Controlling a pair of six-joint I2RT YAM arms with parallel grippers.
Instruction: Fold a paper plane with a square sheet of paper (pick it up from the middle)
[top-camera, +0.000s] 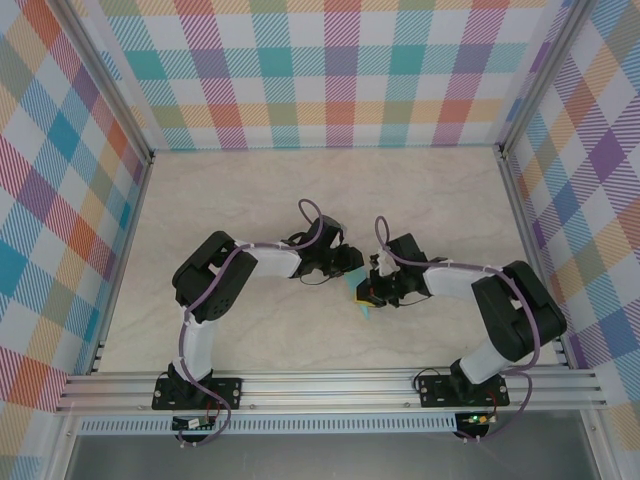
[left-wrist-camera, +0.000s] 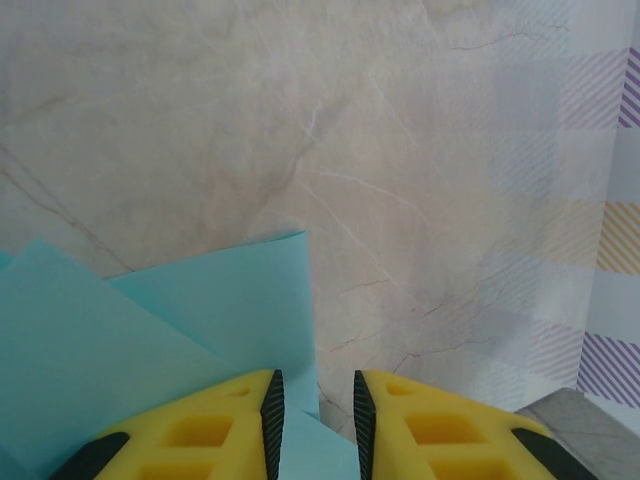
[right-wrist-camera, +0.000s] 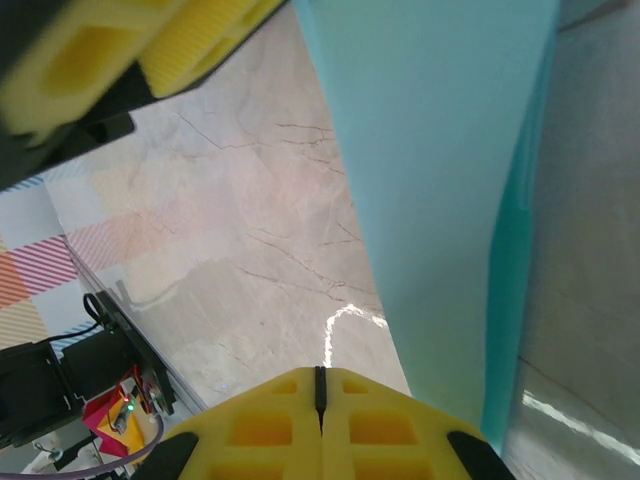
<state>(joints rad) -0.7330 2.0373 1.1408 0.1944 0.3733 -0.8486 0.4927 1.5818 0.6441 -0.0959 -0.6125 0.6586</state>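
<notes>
The light-turquoise sheet of paper (top-camera: 364, 303) is creased, with overlapping folded layers, and sits at mid-table between the two grippers. In the left wrist view the paper (left-wrist-camera: 150, 330) spreads to the left, and one corner of it lies in the gap of my left gripper (left-wrist-camera: 313, 385). Those jaws stand a little apart, with bare table showing beside the right pad. My left gripper (top-camera: 352, 268) hovers just above the paper. My right gripper (right-wrist-camera: 320, 372) is shut, pads together with nothing seen between them. A tall strip of the paper (right-wrist-camera: 440, 200) rises just to its right. My right gripper (top-camera: 372, 288) is at the paper's lower end.
The marble-look table (top-camera: 300, 200) is walled on three sides by plaid panels (top-camera: 340, 70). An aluminium rail (top-camera: 330, 390) with both arm bases runs along the near edge. A yellow finger of the left gripper (right-wrist-camera: 150, 50) shows at the upper left of the right wrist view.
</notes>
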